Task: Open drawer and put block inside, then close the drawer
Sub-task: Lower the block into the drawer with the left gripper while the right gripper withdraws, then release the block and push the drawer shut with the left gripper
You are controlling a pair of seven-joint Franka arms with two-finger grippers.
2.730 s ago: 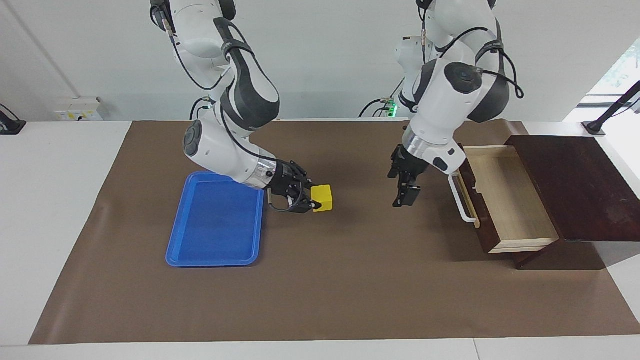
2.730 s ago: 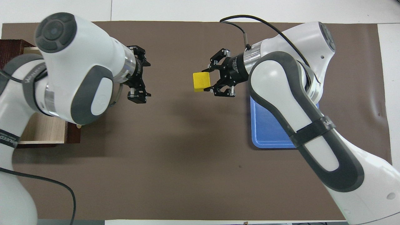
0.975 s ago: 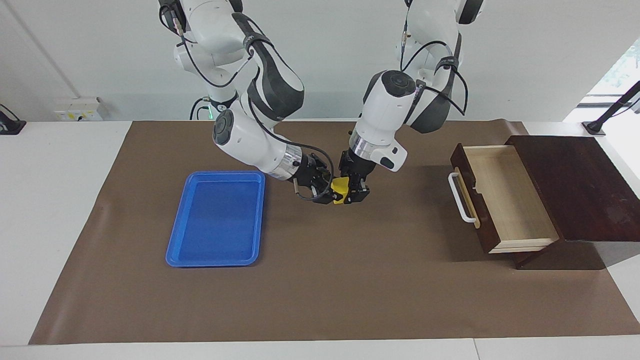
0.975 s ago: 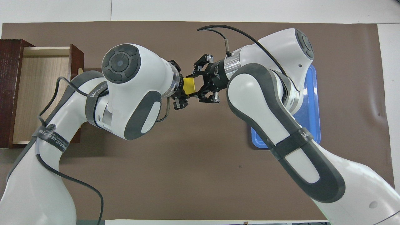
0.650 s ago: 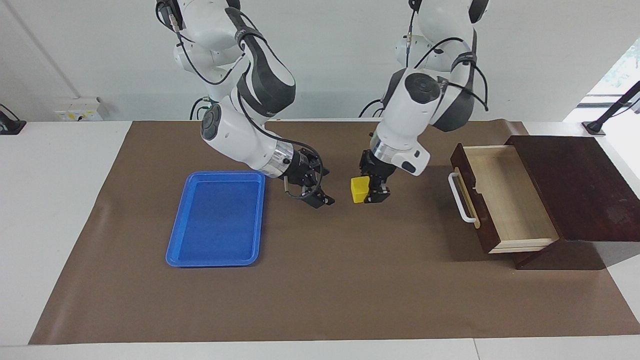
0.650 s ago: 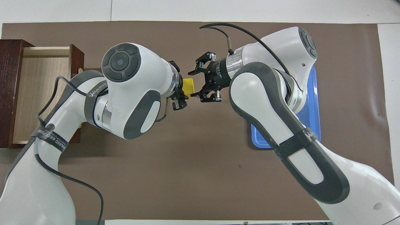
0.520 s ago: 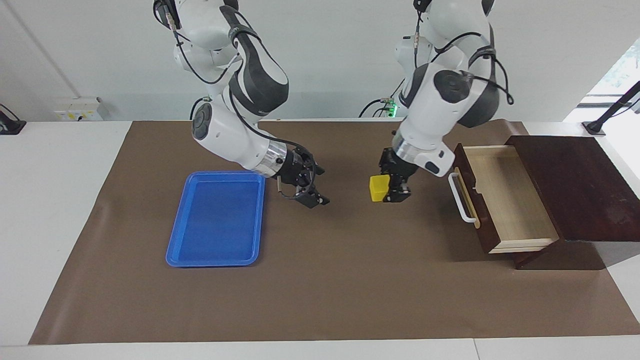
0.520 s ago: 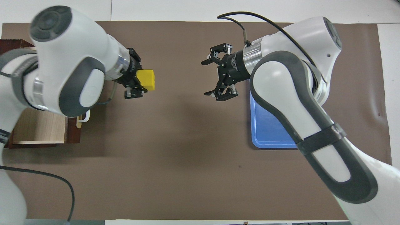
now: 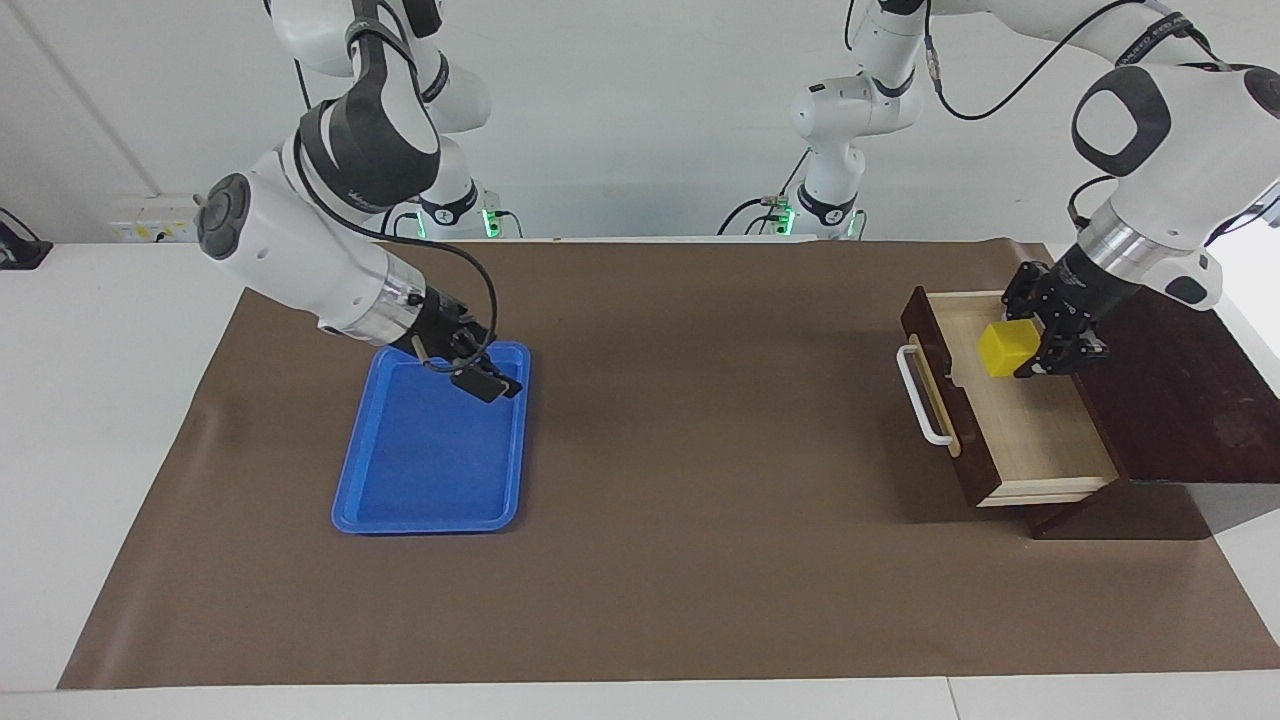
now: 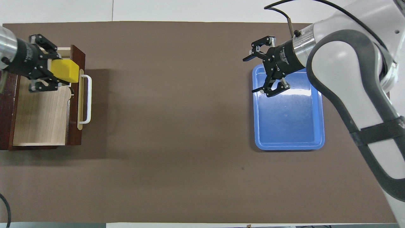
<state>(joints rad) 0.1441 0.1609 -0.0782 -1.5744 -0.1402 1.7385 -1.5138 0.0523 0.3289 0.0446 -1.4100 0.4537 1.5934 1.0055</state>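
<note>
"Look, the small dark cabinet (image 9: 640, 560) has the drawer (image 9: 1010, 420) pulled wide open now. What changed?"

"A moment ago the two arms met in the middle. The right gripper (image 9: 490, 384) let go of the block (image 9: 1003, 348) and the left gripper (image 9: 1058, 345) took it. Now the left one has carried it over the open drawer, near the end farthest from the robots."

"So the block is almost home?"

"I think so. The left jaws are clamped on it, and it hangs well above the pale wood. It only needs to be let go, then the drawer pushed shut."

"And the other arm?"

"It went back. Its jaws are spread apart, holding nothing, over the corner of the blue tray (image 9: 430, 470)."

"Is the block touching the drawer floor?"

"No. From above, the block covers part of the drawer's front wall, so it looks raised."
</note>
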